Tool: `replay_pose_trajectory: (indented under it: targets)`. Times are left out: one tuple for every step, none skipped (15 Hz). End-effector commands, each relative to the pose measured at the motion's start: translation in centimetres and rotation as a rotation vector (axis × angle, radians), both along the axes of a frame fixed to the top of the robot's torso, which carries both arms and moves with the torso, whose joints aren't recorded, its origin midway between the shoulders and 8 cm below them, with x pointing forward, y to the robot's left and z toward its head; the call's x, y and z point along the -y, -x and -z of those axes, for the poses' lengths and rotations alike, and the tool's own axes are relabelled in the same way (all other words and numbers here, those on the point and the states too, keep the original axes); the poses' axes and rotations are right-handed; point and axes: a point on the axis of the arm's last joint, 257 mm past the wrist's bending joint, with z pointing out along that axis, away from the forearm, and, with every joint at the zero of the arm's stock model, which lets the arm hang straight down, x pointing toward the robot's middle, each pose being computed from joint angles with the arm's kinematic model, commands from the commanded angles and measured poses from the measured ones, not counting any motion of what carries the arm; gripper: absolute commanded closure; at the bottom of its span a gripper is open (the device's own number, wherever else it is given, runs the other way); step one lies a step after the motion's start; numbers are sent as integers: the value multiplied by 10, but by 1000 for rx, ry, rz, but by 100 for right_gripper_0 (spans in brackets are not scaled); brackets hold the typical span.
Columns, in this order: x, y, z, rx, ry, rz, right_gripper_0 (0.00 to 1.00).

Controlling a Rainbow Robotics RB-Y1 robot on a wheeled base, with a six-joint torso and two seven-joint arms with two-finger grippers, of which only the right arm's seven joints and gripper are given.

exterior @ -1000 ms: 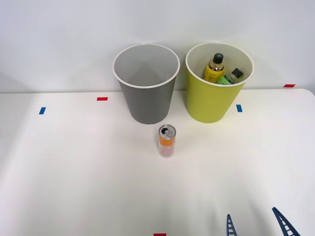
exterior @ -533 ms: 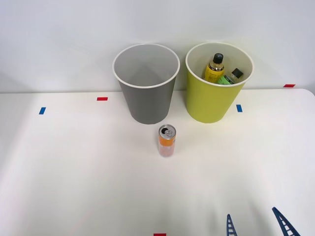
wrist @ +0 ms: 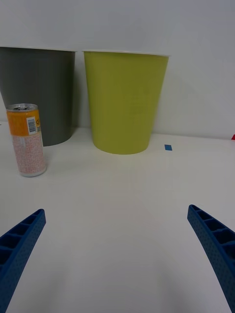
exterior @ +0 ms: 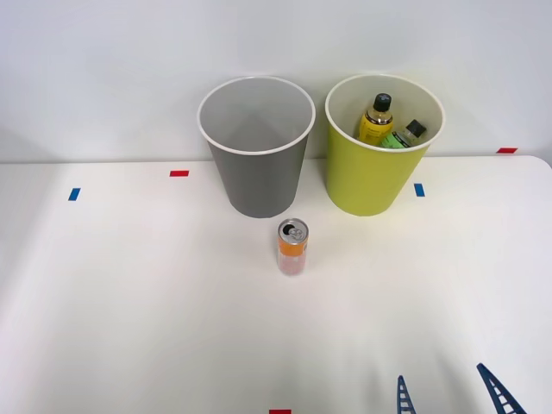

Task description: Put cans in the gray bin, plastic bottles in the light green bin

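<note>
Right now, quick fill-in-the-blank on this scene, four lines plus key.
1. The orange can stands upright on the ____.
2. Both plastic bottles sit inside the ____ bin.
3. The gray bin holds ____.
4. The right hand has its fingers ____.

Missing words: table; light green; nothing; open

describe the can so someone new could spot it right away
Find the gray bin standing left of the light green bin at the table's far side. Just in front of it the can stands upright, alone on the tabletop: slim, orange, silver-topped.
</note>
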Motion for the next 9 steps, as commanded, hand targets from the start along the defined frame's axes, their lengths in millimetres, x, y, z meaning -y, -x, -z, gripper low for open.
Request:
replay_pose_trajectory:
  targets:
    - [0,0,0,0,0,0,0]
    - [0,0,0,0,0,0,0]
    - [0,0,0,0,0,0,0]
    - [0,0,0,0,0,0,0]
    - [0,0,0,0,0,0,0]
    - [0,0,0,0,0,0,0]
    - [0,0,0,0,0,0,0]
    - [0,0,0,0,0,0,0]
    - [0,0,0,0,0,0,0]
